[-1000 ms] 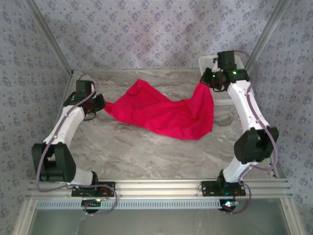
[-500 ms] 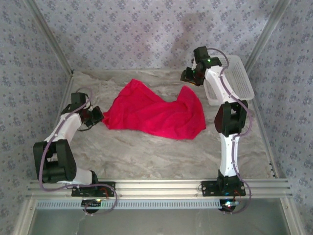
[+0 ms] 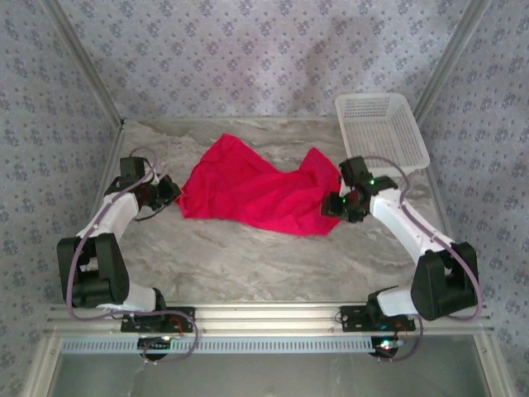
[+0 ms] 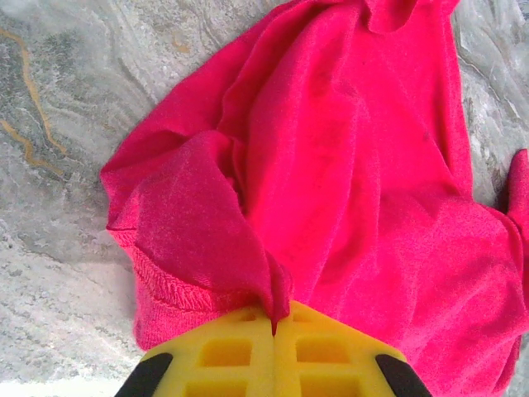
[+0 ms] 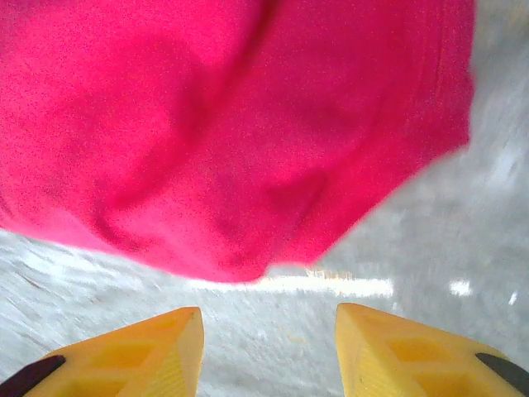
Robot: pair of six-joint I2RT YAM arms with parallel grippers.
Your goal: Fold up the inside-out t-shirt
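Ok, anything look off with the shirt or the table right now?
Nothing damaged or spilled. The t-shirt lies bunched and creased rather than flat, its left edge pinched in the shut left gripper; the open right gripper hovers just short of its right edge, holding nothing.

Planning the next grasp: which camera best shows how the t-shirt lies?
Top external: the whole t-shirt lies crumpled between the arms. Left wrist shows a fold by the hem pinched in the shut left gripper; right wrist shows a blurred edge ahead of the open right gripper.
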